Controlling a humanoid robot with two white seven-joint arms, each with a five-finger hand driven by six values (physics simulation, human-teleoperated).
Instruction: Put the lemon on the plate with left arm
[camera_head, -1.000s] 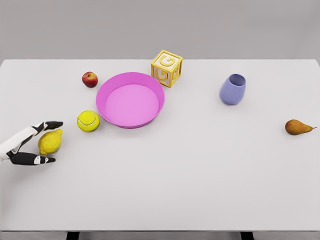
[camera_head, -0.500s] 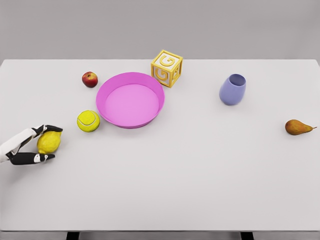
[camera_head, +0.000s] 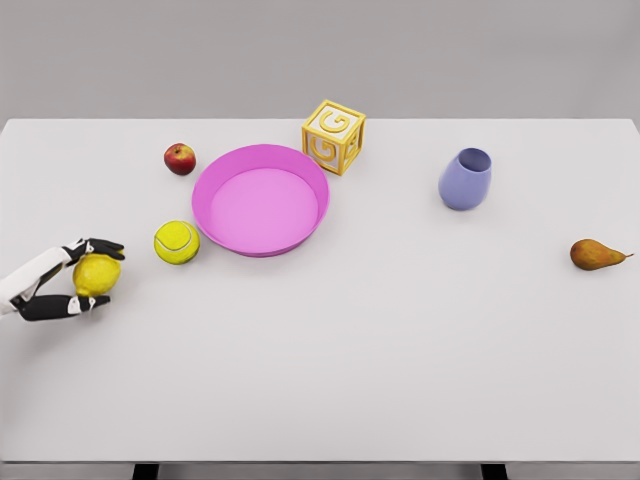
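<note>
Since the earlier frames the lemon (camera_head: 96, 274) has crept a little up and leftward on the table, and the dark fingers that stood apart from it have drawn in until they clasp it; the lemon now sits inside the left hand (camera_head: 72, 283), one finger curled over its top and another lying under its lower edge, so the grip looks closed on the fruit from above and below. Its long axis is hard to read, for it looks nearly round from here. Taking the pink plate (camera_head: 206, 200) as the landmark, the lemon lies well to the lower left of it, near the table's left edge; the tennis ball (camera_head: 176, 242) sits just off the plate's lower-left rim, between lemon and plate, so a straight carry would likely need to rise over it or pass beside it. The red apple (camera_head: 180, 158) lies just off the plate's upper left, the lettered block (camera_head: 333, 136) by its upper right; the purple cup (camera_head: 465, 179) stands well to its right and the pear (camera_head: 597, 254) farther right again; the right arm is nowhere in view.
</note>
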